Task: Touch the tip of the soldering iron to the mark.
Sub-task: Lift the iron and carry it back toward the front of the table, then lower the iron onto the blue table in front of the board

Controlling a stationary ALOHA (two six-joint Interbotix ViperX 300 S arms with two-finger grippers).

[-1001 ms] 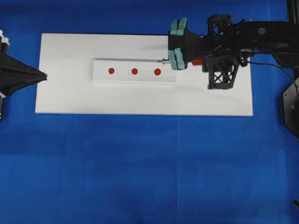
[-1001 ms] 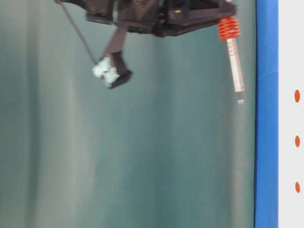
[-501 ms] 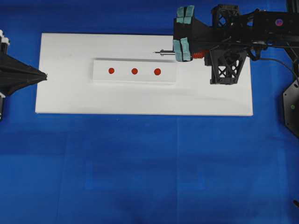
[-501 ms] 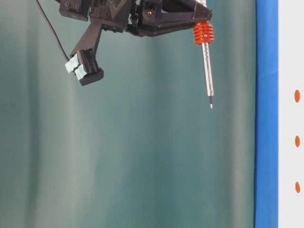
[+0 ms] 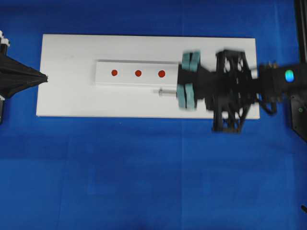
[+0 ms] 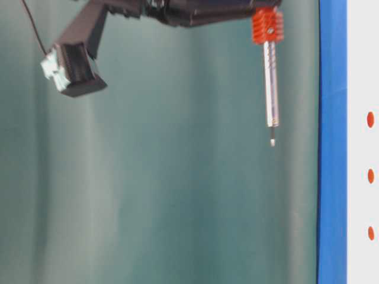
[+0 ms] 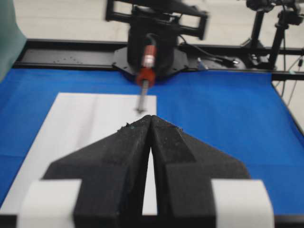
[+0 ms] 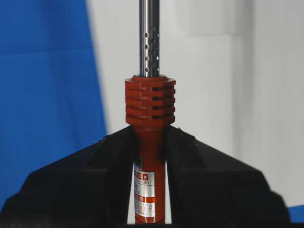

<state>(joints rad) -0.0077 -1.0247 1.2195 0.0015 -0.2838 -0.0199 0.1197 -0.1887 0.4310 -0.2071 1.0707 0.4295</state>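
Note:
My right gripper (image 8: 149, 142) is shut on the red-orange handle of the soldering iron (image 8: 149, 102), whose silver shaft points away from the wrist. Seen from overhead, the iron's tip (image 5: 160, 92) hangs over the white board (image 5: 72, 100), just in front of the raised white strip (image 5: 129, 80). Three red dots sit on the strip; the mark (image 5: 161, 74) is the rightmost one. From table level the tip (image 6: 272, 142) stands clear of the board and apart from the mark (image 6: 370, 119). At the board's left edge my left gripper (image 5: 45, 78) is shut, holding nothing.
The board lies on a blue table cover (image 5: 144, 167). My right arm's black body (image 5: 230, 96) hangs over the board's right end. The right arm's base (image 5: 300, 110) sits at the right edge. A black frame rail (image 7: 61, 52) borders the far side.
My right arm has swung the iron from behind the strip, across it, to its front side, blurred with motion. The grip on the handle is unchanged. The left gripper has not moved.

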